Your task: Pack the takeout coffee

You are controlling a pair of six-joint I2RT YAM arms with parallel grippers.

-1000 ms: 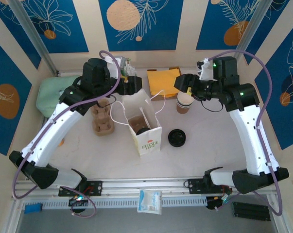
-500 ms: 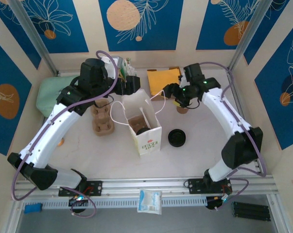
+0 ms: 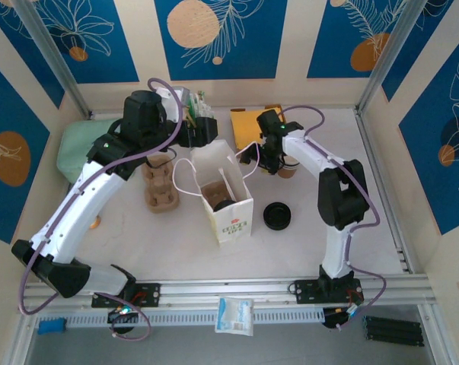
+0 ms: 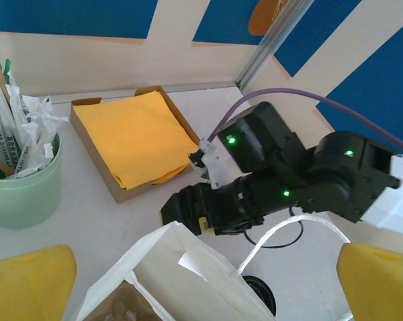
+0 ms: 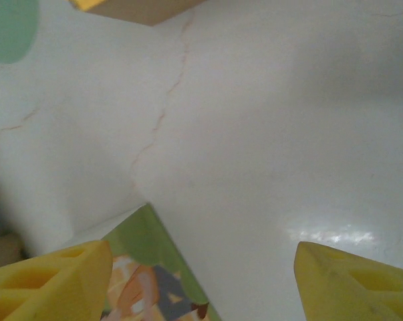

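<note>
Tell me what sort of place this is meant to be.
Probably a mock café takeout counter in a robot test cell: a white paper carry bag, a brown moulded-pulp cup carrier and a pale green tub of wrapped straws stand on a table.

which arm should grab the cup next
Right: the right gripper, open, is beside the cup; the left gripper hovers open over the bag's far edge, farther away.

Paper bag (image 3: 233, 222) centre; black lid (image 3: 277, 216) right; carrier (image 3: 162, 199) left.
</note>
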